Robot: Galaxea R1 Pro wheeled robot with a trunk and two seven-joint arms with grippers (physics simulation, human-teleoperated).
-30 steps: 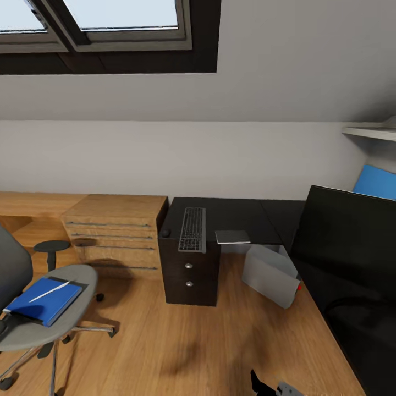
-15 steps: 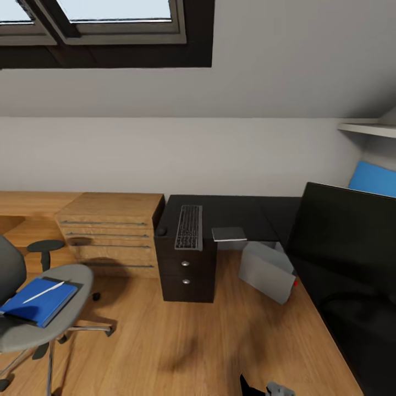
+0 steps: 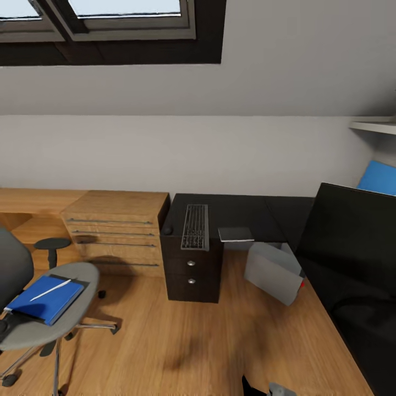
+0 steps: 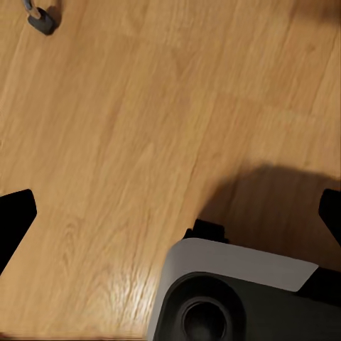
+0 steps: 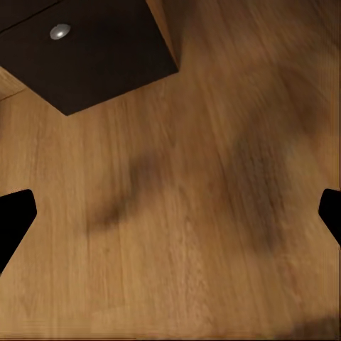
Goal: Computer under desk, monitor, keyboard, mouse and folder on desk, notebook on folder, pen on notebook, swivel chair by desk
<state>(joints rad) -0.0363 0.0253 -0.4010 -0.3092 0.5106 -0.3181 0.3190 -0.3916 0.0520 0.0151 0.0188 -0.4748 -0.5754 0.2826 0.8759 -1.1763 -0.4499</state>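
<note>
Both hands hang released over bare wood floor (image 5: 199,234), the left hand (image 4: 170,213) and right hand (image 5: 170,213) grasping nothing. Well ahead, the folder (image 3: 45,298) with the pen (image 3: 49,290) lies on the swivel chair (image 3: 60,319); farther off, the keyboard (image 3: 195,226) rests on the black surface (image 3: 242,212), beside the computer (image 3: 273,273) and monitor (image 3: 352,247).
</note>
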